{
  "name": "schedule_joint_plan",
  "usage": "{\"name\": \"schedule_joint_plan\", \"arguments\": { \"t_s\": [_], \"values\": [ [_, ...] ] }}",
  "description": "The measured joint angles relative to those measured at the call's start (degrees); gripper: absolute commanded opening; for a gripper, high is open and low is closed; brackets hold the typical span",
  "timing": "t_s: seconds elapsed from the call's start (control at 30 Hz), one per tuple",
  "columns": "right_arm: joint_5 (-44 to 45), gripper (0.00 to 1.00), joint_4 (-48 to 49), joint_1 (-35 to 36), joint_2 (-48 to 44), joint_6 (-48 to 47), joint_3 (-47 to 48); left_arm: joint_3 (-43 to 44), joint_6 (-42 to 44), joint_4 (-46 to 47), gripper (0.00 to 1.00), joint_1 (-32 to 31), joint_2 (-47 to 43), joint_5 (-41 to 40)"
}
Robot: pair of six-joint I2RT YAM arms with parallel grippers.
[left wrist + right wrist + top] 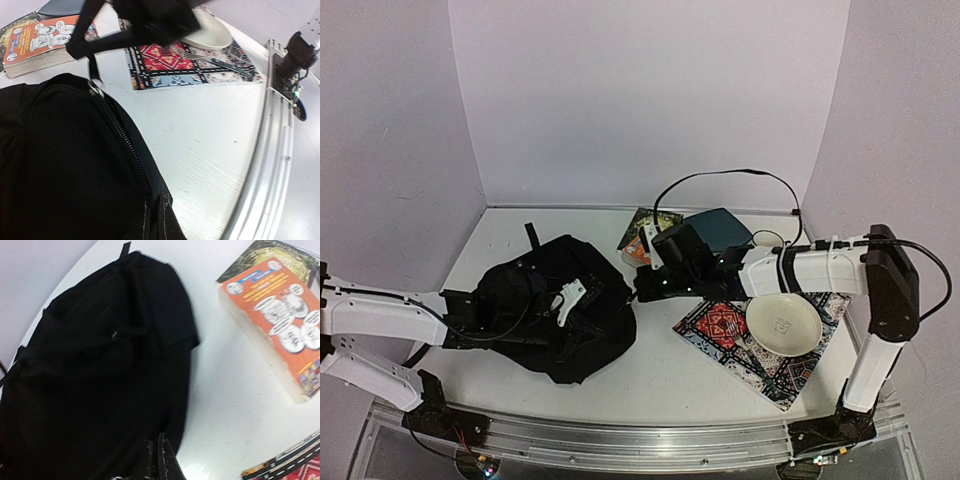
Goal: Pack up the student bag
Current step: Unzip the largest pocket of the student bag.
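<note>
The student bag (555, 310), a soft black backpack, lies left of centre on the white table. My left gripper (572, 298) rests on its top; in the left wrist view its fingertips (162, 216) are pressed together on the fabric beside the zipper (117, 132). My right gripper (642, 288) reaches in from the right to the bag's right edge. In the right wrist view the bag (100, 365) fills the left side, and the shut fingers (161, 460) pinch its near edge. From the left wrist, a black strap (92, 45) hangs from the right gripper.
An orange-covered book (638, 242) (280, 325) lies behind the right gripper, beside a teal pouch (722, 228). A patterned mat (720, 325) at right carries a cream bowl (784, 325) and a fork (200, 52). A metal rail (640, 440) runs along the near edge.
</note>
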Motion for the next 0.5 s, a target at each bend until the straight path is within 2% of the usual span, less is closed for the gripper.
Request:
{"name": "schedule_joint_plan", "arguments": {
  "t_s": [0.27,0.3,0.47,0.5],
  "values": [
    [-2.1,0.00,0.0,-4.7,3.9,-3.0,4.0,-2.6,-8.7,-3.5,0.01,-2.2,-7.3,-1.4],
    [-2.8,0.00,0.1,-4.8,5.0,-3.6,5.0,-3.0,-9.8,-4.2,0.06,-2.2,-8.4,-1.8],
    [-5.8,0.00,2.0,-4.7,7.9,-5.8,6.3,-4.4,-14.2,-8.4,0.44,-2.6,-12.6,-3.7],
    [-6.0,0.00,2.7,-4.5,7.9,-6.0,6.2,-4.4,-15.4,-9.1,0.47,-2.8,-13.1,-4.5]
  ]
}}
